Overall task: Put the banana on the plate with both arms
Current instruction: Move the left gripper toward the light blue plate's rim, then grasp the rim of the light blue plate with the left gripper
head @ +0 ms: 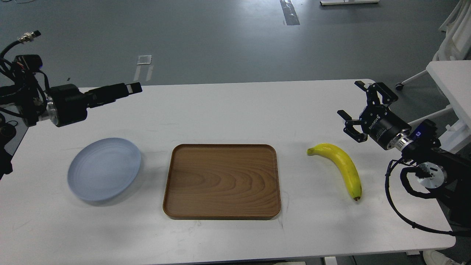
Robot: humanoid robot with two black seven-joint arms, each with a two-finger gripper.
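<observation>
White table (228,110) fills the frame, bare surface seen along far and near edges. Wooden tray (220,182) at centre, nothing in it. Plate (104,169) at lower left, nothing on it. Banana (344,167) is seen at right of the tray, flat on the table. Right gripper (353,105) at right edge, fingers spread, above the banana. Left gripper (128,88) at upper left, side-on; jaw state cannot be told.

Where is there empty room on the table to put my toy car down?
Bare table runs along the far edge, behind the plate, the wooden tray and the banana. The whole near edge is bare too. Smaller gaps lie between plate and tray, and between tray and banana. It is tight at the right end, where the right gripper hangs above the banana.
</observation>
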